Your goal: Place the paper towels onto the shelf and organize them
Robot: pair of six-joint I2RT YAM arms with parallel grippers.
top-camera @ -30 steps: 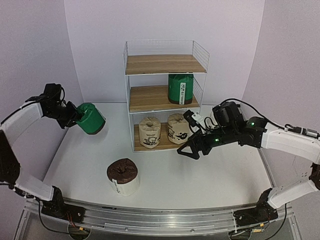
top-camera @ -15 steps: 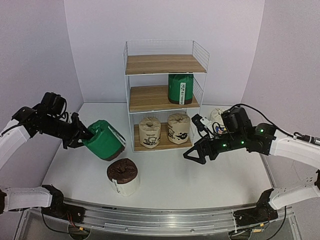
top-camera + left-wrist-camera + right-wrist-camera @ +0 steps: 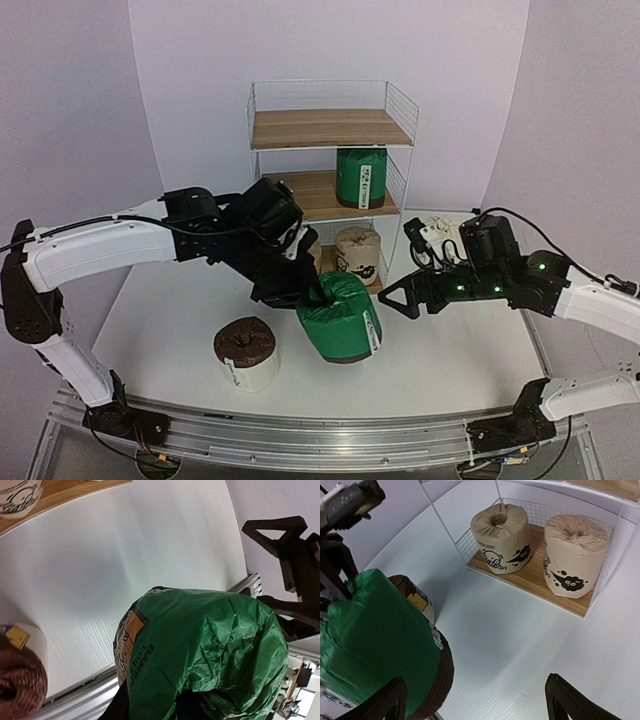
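My left gripper (image 3: 306,291) is shut on a green paper towel roll (image 3: 340,316), held tilted low over the table in front of the shelf (image 3: 257,190). In the left wrist view the green roll (image 3: 200,650) fills the lower middle of the frame and hides most of my left gripper (image 3: 155,707). My right gripper (image 3: 401,296) stands open and empty just right of that roll. The right wrist view shows the right gripper (image 3: 477,700) wide open over bare table, beside the green roll (image 3: 375,645). A second green roll (image 3: 361,177) stands on the middle board. Two beige printed rolls (image 3: 501,537) (image 3: 575,555) stand on the bottom board.
A brown-topped white roll (image 3: 247,352) stands on the table at the front left, close to the held roll. A white roll (image 3: 440,232) sits behind my right arm, right of the shelf. The shelf's top board (image 3: 330,128) holds nothing.
My left arm has swung from the far left to the table's middle, carrying the green roll across in front of the shelf. My right gripper has drifted slightly to the right, still open.
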